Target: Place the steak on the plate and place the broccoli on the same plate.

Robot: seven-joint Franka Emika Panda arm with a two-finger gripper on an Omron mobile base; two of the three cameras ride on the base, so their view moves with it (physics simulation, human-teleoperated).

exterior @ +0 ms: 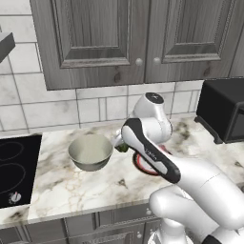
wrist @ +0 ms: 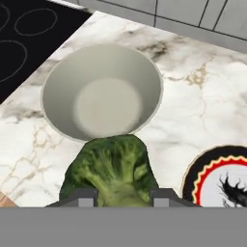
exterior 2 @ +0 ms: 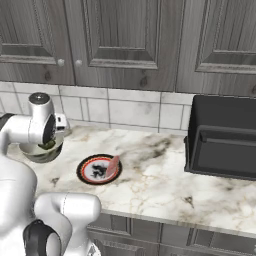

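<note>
The broccoli (wrist: 112, 170) is clamped between the fingers of the gripper (wrist: 123, 197) and held above the marble surface (wrist: 183, 101), just beside the rim of the grey bowl (wrist: 102, 91). The plate (exterior 2: 99, 169) lies on the surface near the bowl, apart from it. The steak (exterior 2: 113, 165) is seen resting on the plate's right side, tilted against its rim.

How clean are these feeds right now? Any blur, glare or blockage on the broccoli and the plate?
Hand view: the bumpy green broccoli floret, clamped in the hand, is soft-edged from closeness; the round red-and-black-rimmed plate is cropped at the frame edge. Left base view: the white arm hides most of that plate. Right base view: plate and pinkish steak slab clear, with even light and no glare.
</note>
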